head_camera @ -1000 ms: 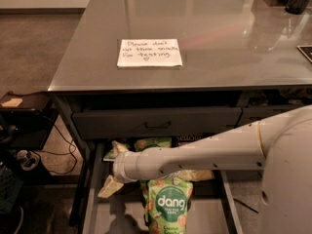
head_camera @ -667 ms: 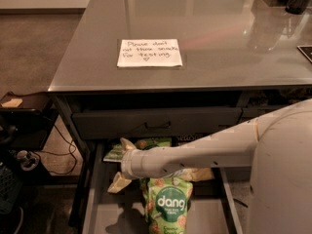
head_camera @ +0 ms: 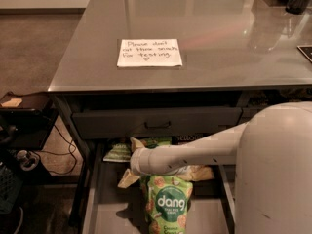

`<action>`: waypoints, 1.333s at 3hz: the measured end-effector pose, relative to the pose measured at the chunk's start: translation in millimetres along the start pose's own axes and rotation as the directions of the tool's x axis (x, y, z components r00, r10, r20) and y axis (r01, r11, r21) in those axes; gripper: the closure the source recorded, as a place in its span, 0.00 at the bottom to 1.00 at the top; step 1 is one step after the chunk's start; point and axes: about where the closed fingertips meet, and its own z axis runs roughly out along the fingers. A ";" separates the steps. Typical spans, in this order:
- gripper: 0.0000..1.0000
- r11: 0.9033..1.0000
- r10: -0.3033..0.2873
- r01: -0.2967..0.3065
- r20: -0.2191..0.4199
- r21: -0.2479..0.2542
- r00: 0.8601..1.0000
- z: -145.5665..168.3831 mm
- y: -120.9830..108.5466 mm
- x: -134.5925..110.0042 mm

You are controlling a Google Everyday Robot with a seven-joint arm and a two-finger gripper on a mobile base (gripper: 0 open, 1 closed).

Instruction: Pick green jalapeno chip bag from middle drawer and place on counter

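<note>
Arm reaches in from the right, low over the open middle drawer (head_camera: pixel 105 217). Gripper (head_camera: pixel 132 161) sits at the drawer's back-left; claw state: open. Green jalapeno chip bag (head_camera: pixel 116 152) lies flat at back-left of the drawer, just beside the gripper; contact unclear. 1 green "dang" bag (head_camera: pixel 168 204) lies in the drawer's center, partly under the arm. Counter (head_camera: pixel 224 38) above carries a handwritten note (head_camera: pixel 149 52).

Grey counter (head_camera: pixel 219 38) bearing a paper note (head_camera: pixel 149 52)

jaws over middle drawer (head_camera: pixel 105 213), dang bag (head_camera: pixel 170 204) crowding its centre, left floor free
</note>
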 end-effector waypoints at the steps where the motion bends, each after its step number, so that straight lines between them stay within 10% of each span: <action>1: 0.00 0.999 0.039 -0.039 -0.009 -0.028 0.999 19.4 1.3 20.8; 4: 0.00 0.996 0.071 -0.070 0.010 -0.052 0.997 54.4 1.3 46.0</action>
